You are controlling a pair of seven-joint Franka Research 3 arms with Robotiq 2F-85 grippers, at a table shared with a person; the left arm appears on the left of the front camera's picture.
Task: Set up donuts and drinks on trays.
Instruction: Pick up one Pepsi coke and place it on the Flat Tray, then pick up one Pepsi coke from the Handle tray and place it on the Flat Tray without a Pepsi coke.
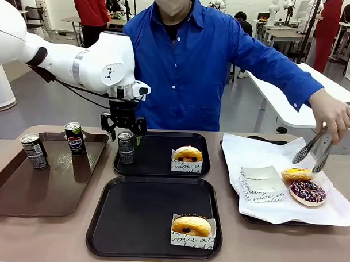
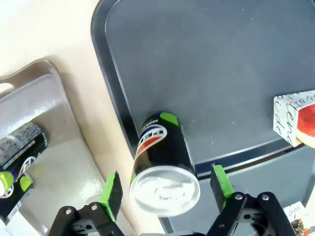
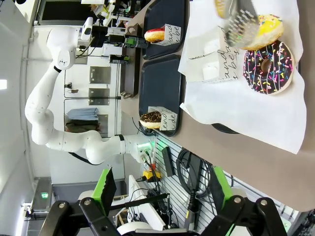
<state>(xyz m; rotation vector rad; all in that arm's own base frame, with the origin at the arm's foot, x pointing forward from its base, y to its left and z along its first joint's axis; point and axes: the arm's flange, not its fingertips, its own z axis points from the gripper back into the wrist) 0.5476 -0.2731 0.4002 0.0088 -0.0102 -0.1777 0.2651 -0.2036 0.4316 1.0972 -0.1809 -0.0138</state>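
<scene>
The left gripper (image 1: 124,129) hangs wide open just above the dark slim can (image 1: 126,148), its green pads (image 2: 112,194) on either side of the silver top and gripping nothing. The can stands upright just inside the left edge of the far black tray (image 1: 154,159), close to the raised rim. If the arm lifts away at a slant, a pad may catch the top and tip the can over that rim. The right gripper (image 3: 162,189) is also open and empty.
</scene>
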